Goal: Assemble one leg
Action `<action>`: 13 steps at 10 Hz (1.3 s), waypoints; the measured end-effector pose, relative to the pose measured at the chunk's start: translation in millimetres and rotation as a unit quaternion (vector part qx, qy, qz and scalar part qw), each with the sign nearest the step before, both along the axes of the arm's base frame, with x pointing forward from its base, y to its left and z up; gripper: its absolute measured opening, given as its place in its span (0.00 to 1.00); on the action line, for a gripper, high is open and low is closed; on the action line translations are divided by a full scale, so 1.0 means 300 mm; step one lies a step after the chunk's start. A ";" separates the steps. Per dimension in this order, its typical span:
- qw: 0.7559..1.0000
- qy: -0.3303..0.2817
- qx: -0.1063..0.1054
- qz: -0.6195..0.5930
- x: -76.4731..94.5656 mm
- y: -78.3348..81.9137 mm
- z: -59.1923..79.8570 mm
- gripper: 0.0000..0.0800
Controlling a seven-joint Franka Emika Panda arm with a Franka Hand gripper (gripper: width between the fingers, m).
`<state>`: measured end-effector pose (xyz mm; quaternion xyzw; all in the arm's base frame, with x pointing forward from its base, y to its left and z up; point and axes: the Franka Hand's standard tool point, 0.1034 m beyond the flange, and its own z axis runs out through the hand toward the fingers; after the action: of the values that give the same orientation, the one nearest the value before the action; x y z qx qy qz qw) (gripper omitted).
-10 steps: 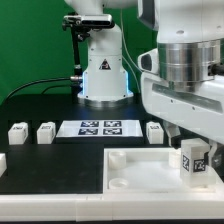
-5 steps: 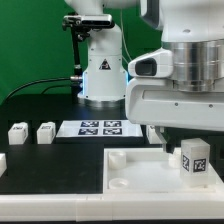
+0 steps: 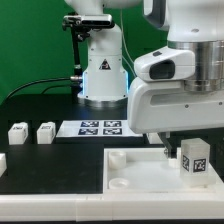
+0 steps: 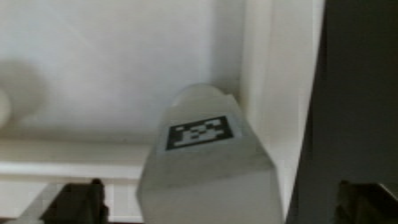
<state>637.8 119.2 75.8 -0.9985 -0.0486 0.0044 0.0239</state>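
The leg (image 3: 193, 163), a small white block with a black-and-white tag, stands upright in the near right corner of the large white tray-like part (image 3: 130, 172). In the wrist view the leg (image 4: 201, 133) rises between my two dark fingertips (image 4: 80, 200), with a gap on each side. My gripper (image 4: 222, 205) is open around the leg and does not touch it. In the exterior view the white hand housing (image 3: 180, 95) hangs right above the leg and hides most of the fingers.
Two more small white legs (image 3: 18, 132) (image 3: 46, 131) lie on the black table at the exterior view's left. The marker board (image 3: 100, 127) lies behind the tray, in front of the arm's base (image 3: 104, 75). A green wall stands behind.
The hand has turned and spread wider over the leg in the exterior view. The leg lying to the right of the marker board is now partly hidden behind the hand. The standing leg has not moved.
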 end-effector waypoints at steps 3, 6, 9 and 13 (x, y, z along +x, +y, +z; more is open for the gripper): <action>1.000 0.000 0.000 -0.001 0.000 0.000 0.000 0.59; 1.000 0.001 0.000 -0.012 0.000 -0.005 -0.001 0.36; 0.976 0.012 0.001 -0.220 -0.003 -0.008 -0.003 0.36; 0.874 0.030 0.003 -0.484 -0.004 -0.015 -0.006 0.37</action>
<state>636.7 114.8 74.1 -0.8964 0.4418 0.0223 0.0273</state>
